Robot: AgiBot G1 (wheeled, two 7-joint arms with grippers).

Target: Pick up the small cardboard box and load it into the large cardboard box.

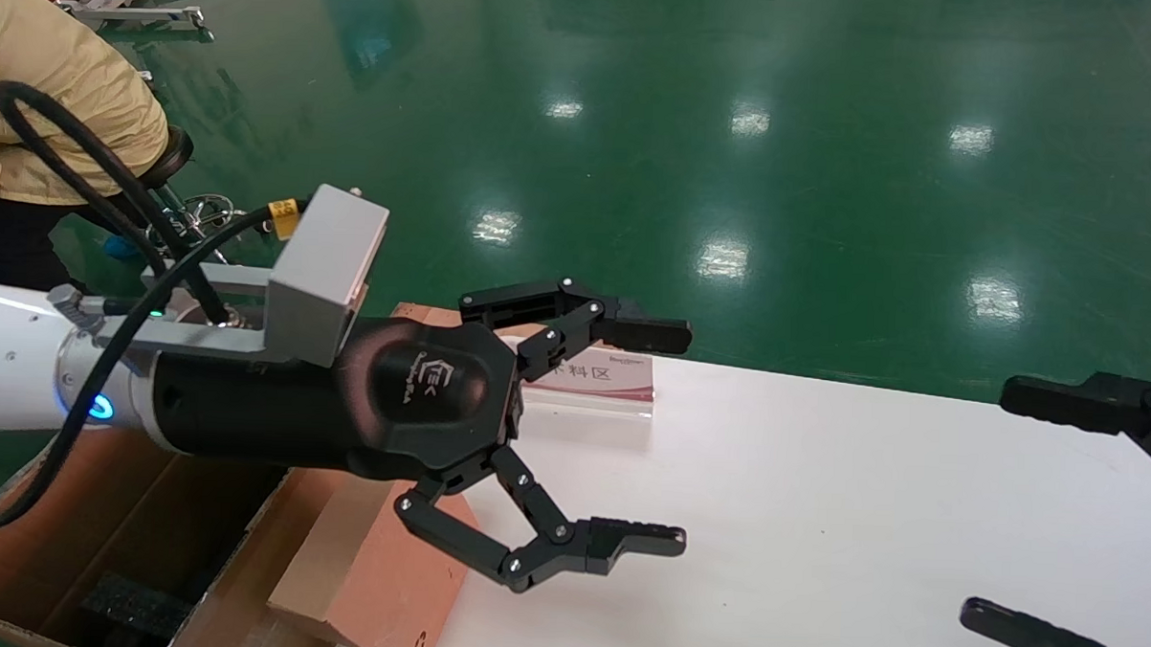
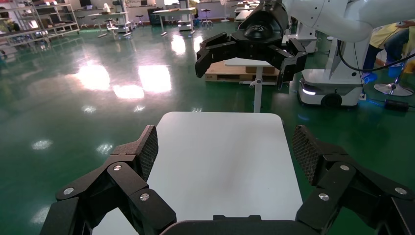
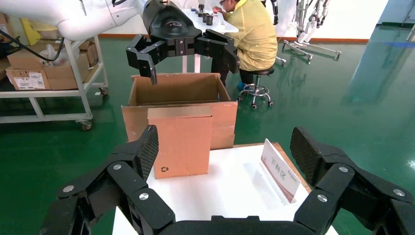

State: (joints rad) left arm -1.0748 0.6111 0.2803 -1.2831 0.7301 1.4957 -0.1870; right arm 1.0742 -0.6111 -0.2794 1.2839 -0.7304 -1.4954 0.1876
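Note:
The small cardboard box (image 1: 385,575) stands upright at the white table's left edge, reddish-brown with a recycling mark and a paler top; the right wrist view shows it too (image 3: 180,142). The large cardboard box (image 1: 118,528) stands open on the floor just left of the table, right behind the small box in the right wrist view (image 3: 222,122). My left gripper (image 1: 672,437) is open and empty, held above the table just past the small box; it also shows in its own view (image 2: 225,144). My right gripper (image 1: 995,506) is open and empty at the table's right side.
A white-and-red sign card (image 1: 593,377) stands on the table (image 1: 865,525) near its far edge. A black foam pad (image 1: 135,605) lies inside the large box. A person in yellow (image 1: 37,104) sits beyond the large box. A green floor surrounds the table.

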